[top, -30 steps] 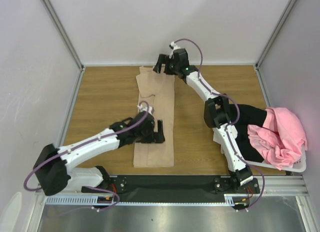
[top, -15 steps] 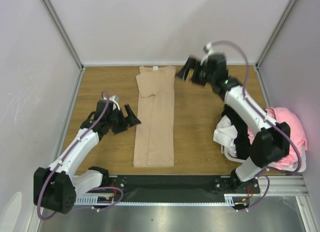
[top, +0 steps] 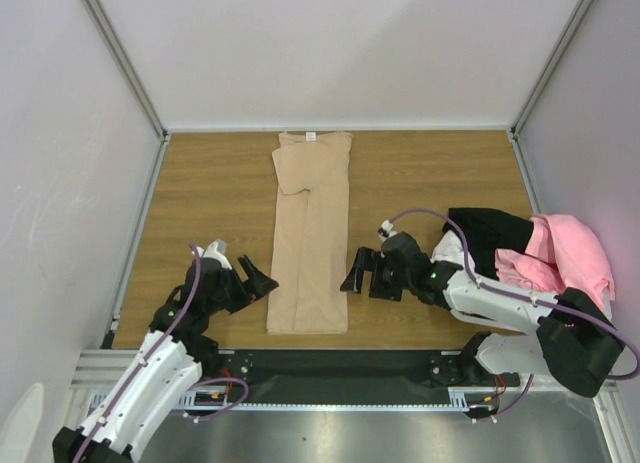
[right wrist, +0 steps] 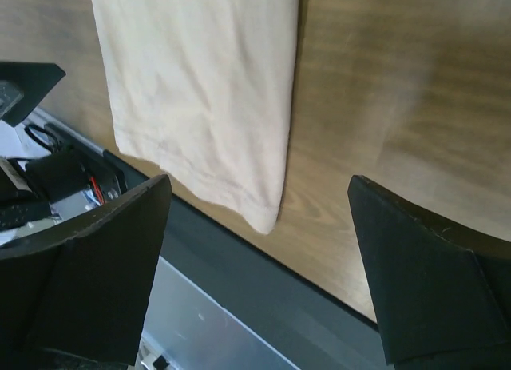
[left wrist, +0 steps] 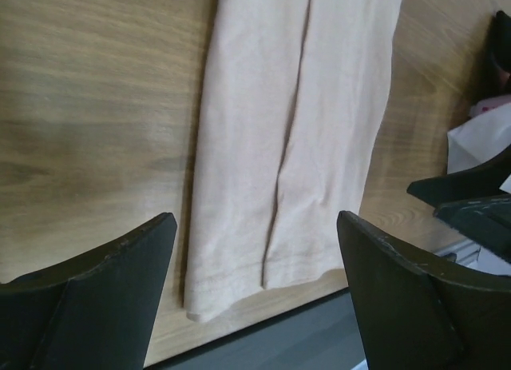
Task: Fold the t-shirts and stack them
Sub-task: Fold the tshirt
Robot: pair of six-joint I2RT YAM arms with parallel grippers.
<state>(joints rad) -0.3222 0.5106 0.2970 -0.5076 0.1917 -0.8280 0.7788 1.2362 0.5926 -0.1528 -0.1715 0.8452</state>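
Left end effector, fingers spread and empty, flanks the near hem of the tan t-shirt, which lies as a long folded strip mid-desk; right end effector, likewise spread, sits opposite; pinching only the top layer could pull the folds apart; black t-shirt and pink t-shirt wait in the basket; collar tag too small to read.

A wood-grain tabletop sits between pale grey walls. A black strip runs along its near edge, and a white plastic basket stands at the right.
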